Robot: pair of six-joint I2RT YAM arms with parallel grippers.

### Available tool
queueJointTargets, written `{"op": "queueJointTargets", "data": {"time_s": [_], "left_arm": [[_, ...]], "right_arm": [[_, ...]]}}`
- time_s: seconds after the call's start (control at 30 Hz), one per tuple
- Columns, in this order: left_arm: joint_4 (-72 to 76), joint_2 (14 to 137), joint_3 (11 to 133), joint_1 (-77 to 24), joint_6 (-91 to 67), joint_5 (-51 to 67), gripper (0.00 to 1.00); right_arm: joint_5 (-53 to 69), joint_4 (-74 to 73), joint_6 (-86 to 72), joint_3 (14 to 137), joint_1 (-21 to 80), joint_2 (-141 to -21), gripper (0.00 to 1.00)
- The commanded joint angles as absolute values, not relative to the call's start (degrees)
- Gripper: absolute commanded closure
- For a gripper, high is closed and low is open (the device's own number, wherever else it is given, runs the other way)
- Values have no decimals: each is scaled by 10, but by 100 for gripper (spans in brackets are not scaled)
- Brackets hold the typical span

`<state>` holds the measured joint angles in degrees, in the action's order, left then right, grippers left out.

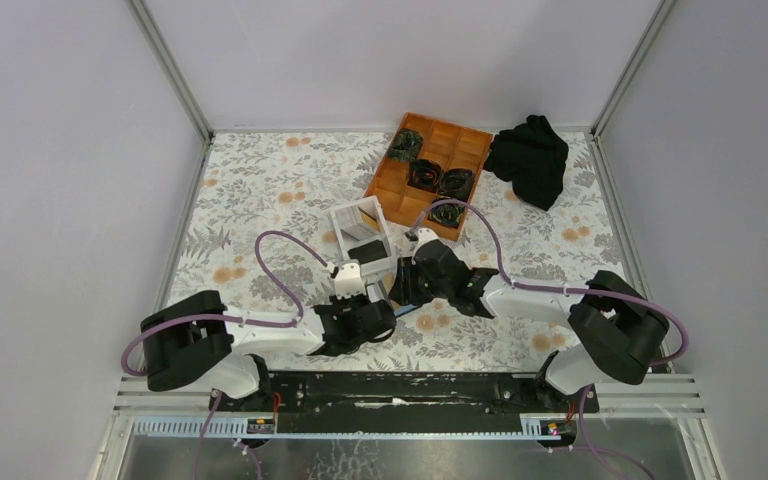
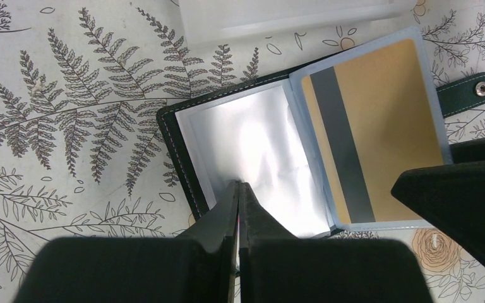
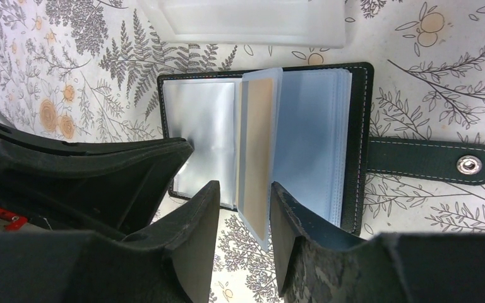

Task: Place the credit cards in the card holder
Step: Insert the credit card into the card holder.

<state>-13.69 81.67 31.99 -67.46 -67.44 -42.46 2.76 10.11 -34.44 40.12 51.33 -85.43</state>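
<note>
Jaws of left gripper (image 2: 238, 187), clenched empty, rested on the open black folding card holder (image 2: 175, 142) on the floral counter (image 2: 69, 208); right gripper (image 3: 244, 187) jaws, parted, straddled its upright sleeve (image 3: 259, 82) holding an orange-tan credit card (image 3: 257, 132). White open-topped box (image 3: 246, 22) lay beyond.

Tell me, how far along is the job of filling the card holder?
Done: one orange-tan card sits in a clear sleeve of the open card holder. In hand: the shut left gripper touches the empty left page; the open right gripper straddles the card's sleeve. Left: any other cards; more seem to be in the white box.
</note>
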Motion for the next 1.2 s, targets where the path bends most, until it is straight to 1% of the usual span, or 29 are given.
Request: {"op": "queueJointTargets", "data": {"time_s": [0.0, 0.7, 1.17], "left_arm": [[-144, 823, 306, -676, -680, -424, 100], [-150, 809, 296, -675, -692, -424, 100], [-169, 808, 302, -675, -701, -421, 100]], "right_arm": [[50, 143, -358, 392, 517, -849, 59], [136, 304, -422, 330, 518, -828, 59], [162, 368, -451, 308, 517, -846, 59]]}}
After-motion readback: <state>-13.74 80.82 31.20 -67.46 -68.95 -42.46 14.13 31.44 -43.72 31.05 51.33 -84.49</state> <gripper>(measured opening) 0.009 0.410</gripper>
